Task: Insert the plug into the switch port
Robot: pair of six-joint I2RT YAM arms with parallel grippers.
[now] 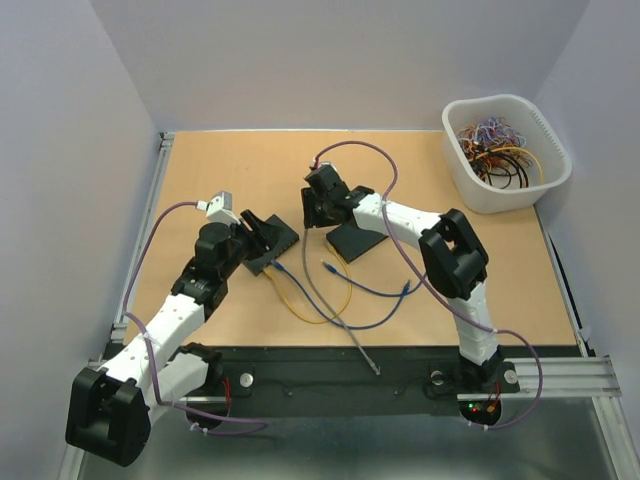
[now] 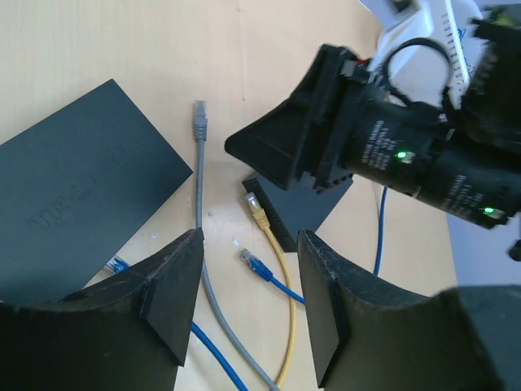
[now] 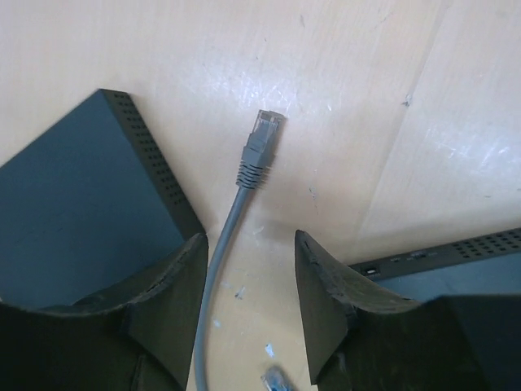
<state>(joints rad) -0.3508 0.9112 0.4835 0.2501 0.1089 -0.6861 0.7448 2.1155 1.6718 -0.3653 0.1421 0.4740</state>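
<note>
Right gripper [image 3: 248, 244]: fingers spread, nothing between them, hanging over the grey plug [image 3: 262, 134].

Plug lies flat on the table [image 1: 480, 270], about mid-table, in no port. Its grey cable [image 3: 213, 285] passes between the fingers and trails toward the near edge.

One switch [image 3: 73, 212] sits just beside the plug. A second switch [image 3: 456, 257] lies near on the other side. Cannot tell which is the target; ports not clearly visible.

Left gripper [image 2: 248, 240]: also spread and empty, over the left switch, close to the right arm.

Risks, as judged:
- Closing on the cable rather than the plug body would let the plug swivel and arrive at the port crooked.
- Descending fingers may strike the switch edge, since the plug lies so close, and shove the switch.
- An unbraced switch could slide under insertion force.
- The arms work close together, so contact is possible.
- Loose yellow and blue leads could snag the grey one.
</note>
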